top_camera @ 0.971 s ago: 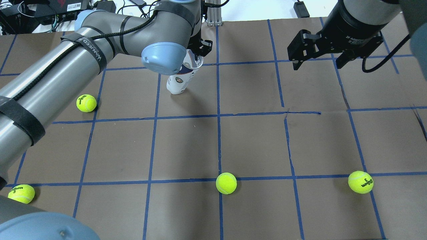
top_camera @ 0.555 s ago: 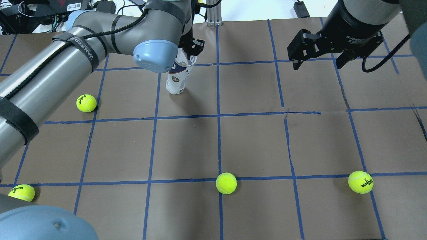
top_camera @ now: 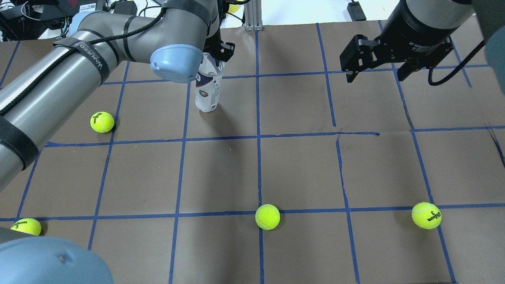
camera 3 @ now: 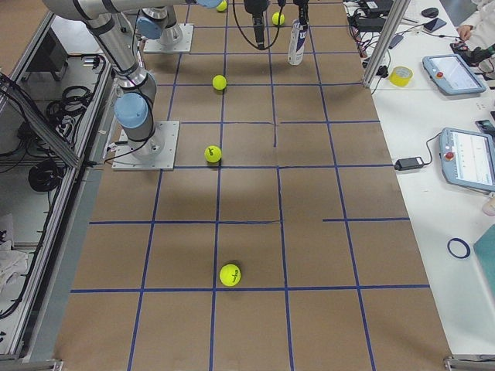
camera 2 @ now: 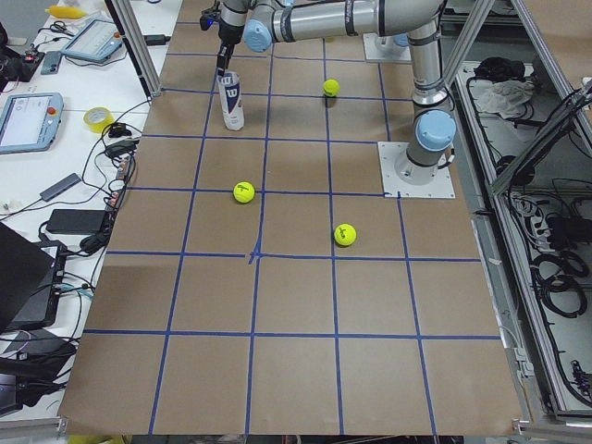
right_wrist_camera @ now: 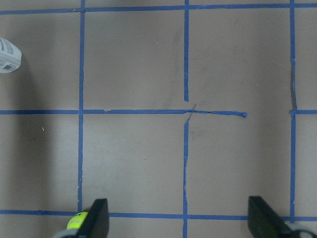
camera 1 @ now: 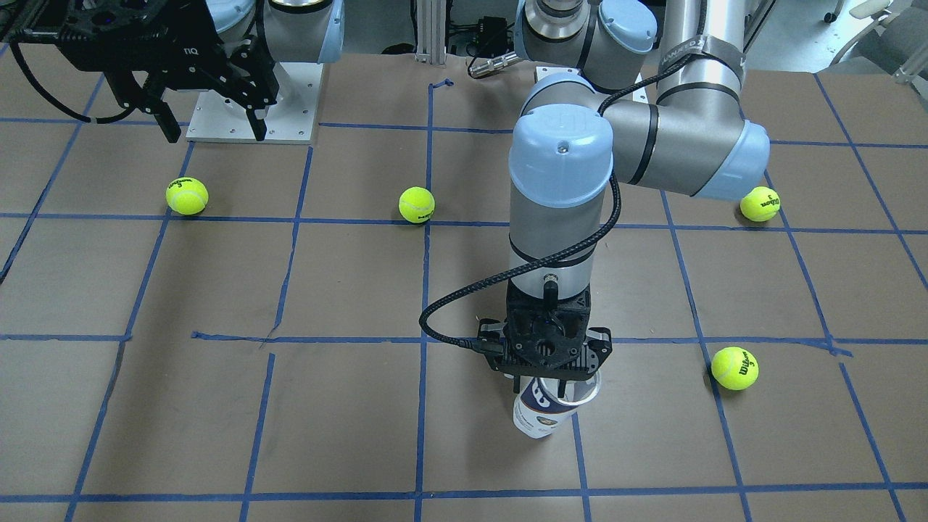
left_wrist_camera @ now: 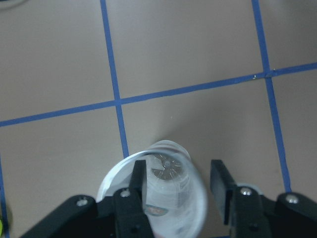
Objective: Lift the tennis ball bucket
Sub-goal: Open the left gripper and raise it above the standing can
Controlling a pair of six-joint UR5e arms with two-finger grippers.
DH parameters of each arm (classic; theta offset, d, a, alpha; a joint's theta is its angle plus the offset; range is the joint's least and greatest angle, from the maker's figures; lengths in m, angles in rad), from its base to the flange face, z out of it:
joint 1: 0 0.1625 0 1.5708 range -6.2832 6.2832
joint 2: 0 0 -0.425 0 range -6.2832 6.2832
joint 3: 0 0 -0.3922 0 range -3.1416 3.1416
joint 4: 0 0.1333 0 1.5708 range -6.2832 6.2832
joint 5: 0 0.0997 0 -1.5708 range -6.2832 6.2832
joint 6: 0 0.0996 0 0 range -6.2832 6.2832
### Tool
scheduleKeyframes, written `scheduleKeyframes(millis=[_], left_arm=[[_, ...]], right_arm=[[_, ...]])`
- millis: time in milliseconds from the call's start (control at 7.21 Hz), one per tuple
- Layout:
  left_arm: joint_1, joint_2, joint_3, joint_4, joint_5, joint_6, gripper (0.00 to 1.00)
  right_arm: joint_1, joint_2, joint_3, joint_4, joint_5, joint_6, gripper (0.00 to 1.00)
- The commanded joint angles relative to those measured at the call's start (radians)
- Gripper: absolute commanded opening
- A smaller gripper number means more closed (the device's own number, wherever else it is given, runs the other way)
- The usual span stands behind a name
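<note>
A lab table (top_camera: 300, 169), papered brown with blue gridlines, is carrying one can (top_camera: 208, 92) and five balls (camera 3: 230, 274). Left gripper (left_wrist_camera: 177, 173) is straddling the can's rim, unclosed; right gripper (right_wrist_camera: 179, 210) is gaping, empty.

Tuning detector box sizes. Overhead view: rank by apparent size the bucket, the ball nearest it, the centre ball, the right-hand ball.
1. tennis ball bucket, top partly hidden.
2. right-hand ball.
3. centre ball and ball nearest the bucket: alike, unranked.
</note>
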Motion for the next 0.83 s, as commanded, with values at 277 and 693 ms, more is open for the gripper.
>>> scheduleKeyframes(millis=[277,693], left_arm=[[0.003,0.040,-0.005,-0.003,-0.001,-0.005,0.69],[0.007,0.072,-0.002,-0.020,-0.006,-0.005,0.79]], right_arm=[[0.000,0.001,0.000,0.000,-0.001,-0.002,1.00],[0.000,0.002,0.000,-0.002,-0.001,-0.002,1.00]])
